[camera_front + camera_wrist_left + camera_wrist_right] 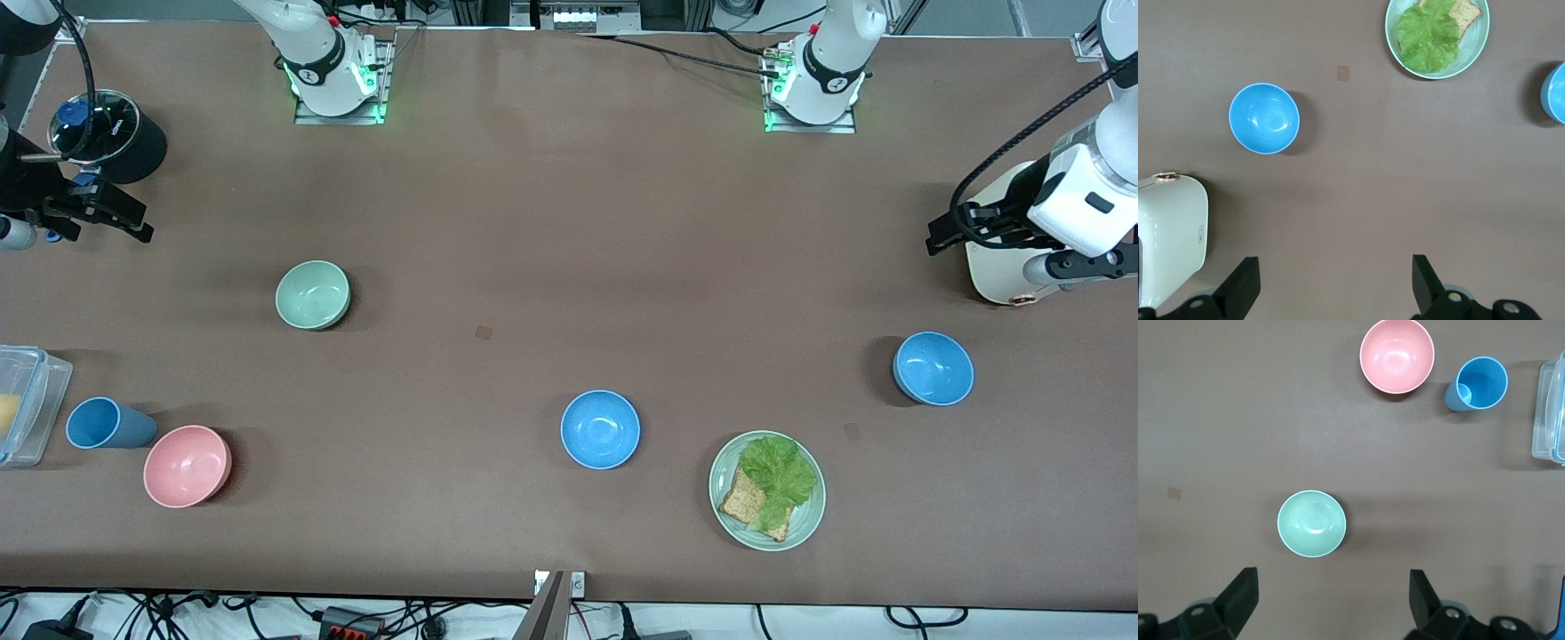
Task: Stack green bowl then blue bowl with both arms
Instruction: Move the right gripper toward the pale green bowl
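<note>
In right wrist view – green bowl (1311, 523)

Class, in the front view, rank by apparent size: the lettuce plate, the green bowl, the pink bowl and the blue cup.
1. Lettuce plate
2. Pink bowl, perhaps only because it is nearer the camera
3. Green bowl
4. Blue cup
</note>
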{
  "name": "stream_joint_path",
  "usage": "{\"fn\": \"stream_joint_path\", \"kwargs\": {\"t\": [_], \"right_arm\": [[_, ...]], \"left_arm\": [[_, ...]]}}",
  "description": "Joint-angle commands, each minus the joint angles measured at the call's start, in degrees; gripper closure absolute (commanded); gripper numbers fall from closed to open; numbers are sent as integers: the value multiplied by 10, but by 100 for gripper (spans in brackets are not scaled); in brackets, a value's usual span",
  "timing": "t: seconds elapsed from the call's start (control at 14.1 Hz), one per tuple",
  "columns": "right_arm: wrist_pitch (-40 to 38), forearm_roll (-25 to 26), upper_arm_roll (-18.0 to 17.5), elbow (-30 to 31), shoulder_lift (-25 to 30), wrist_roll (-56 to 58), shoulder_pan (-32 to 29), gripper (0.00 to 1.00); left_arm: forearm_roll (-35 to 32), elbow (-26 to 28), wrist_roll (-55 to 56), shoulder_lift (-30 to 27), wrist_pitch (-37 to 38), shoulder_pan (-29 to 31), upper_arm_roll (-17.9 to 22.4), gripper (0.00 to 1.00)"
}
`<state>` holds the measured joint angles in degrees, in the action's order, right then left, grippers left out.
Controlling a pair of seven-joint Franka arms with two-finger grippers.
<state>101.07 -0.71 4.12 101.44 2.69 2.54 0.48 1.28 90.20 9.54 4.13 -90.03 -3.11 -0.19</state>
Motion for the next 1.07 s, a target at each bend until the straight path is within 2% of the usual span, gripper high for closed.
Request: {"fn": "stream_joint_path", "kwargs": {"t": [0.0,0.43,0.64,0.99], "right_arm": [[8,10,-3,8,6,-1,0,0],[7,10,-3,8,-3,0,0,0],[6,10,-3,12,-46,1,4,0],[36,9,-3,17,-154,-1,26,0]], "left_arm": [[-1,-1,-29,-2,4,8,-3,0],[13,-2,-38,-1,3,14,-3,0],[23,-1,-37,0,4,19,-1,0],[23,-1,-37,0,12,21,-1,0]]}}
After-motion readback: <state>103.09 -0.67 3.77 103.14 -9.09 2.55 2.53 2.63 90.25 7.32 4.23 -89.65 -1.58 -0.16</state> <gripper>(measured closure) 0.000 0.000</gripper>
